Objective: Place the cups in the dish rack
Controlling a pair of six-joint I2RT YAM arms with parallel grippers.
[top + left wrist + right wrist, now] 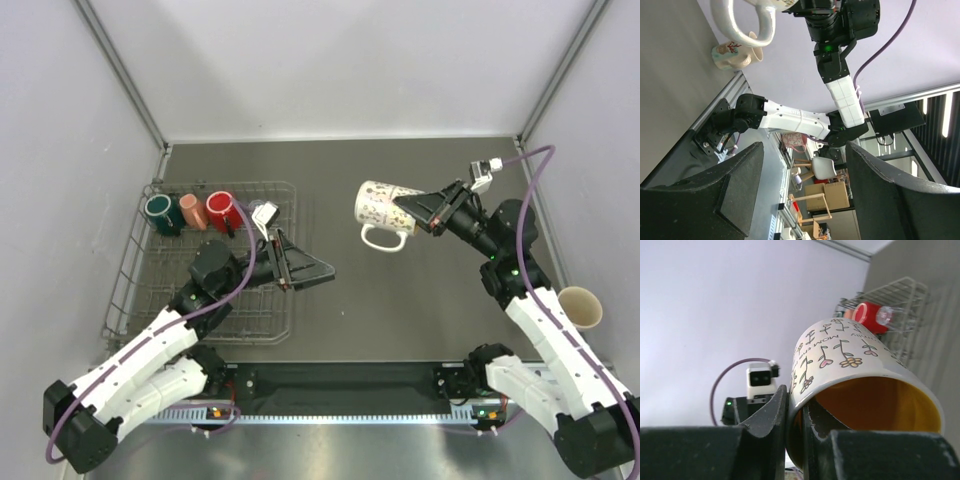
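In the rack (125, 280) stand one green mug (159, 209), one pink cup (189, 208) and one red mug (220, 208), with one tiny glass (884, 315) beside it. The left gripper (804, 150) has its fingers apart and holds nothing. The right gripper (408, 208) pinches the rim of one white mug (380, 206) up in the air. One tan cup (582, 306) stands on the table far right.

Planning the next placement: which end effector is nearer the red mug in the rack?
Left. The left end effector hovers just right of the red mug at the dish rack's edge; the right end effector is out mid-table, gripping the white mug.
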